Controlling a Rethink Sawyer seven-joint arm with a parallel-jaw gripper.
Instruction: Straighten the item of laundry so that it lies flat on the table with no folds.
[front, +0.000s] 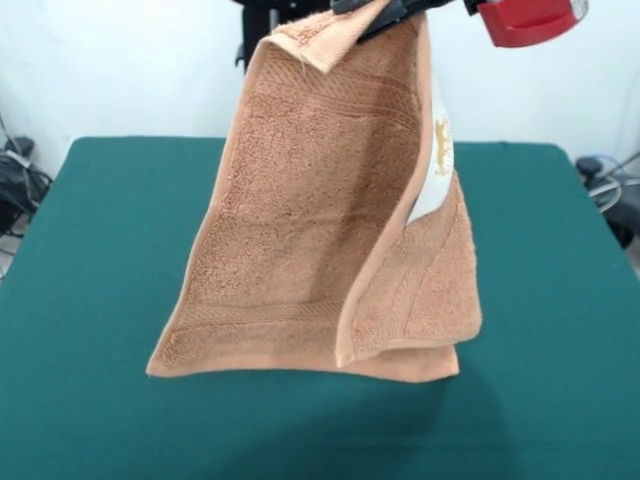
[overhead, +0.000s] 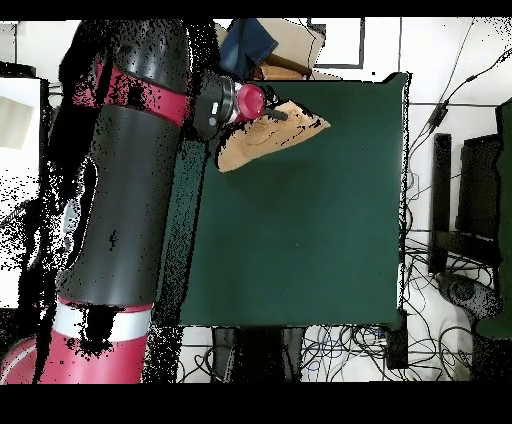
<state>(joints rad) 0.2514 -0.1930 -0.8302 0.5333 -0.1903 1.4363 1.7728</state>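
Note:
The item of laundry (front: 310, 230), a tan terry towel with woven border bands, hangs from its top edge and is folded lengthwise, with a white tag (front: 438, 160) showing on its right side. My gripper (front: 392, 14) is shut on that top edge, at the picture's top. The towel's lower edge hangs low over the green table (front: 100, 300); I cannot tell whether it touches the cloth. From overhead the towel (overhead: 268, 138) shows as a narrow tan shape near the table's (overhead: 300, 250) upper left corner, under the gripper (overhead: 276, 114).
The red and black arm (overhead: 130, 180) reaches along the table's left side in the overhead view. A cardboard box (overhead: 295, 45) stands beyond the top edge. Cables and dark gear (overhead: 445, 230) lie off the right side.

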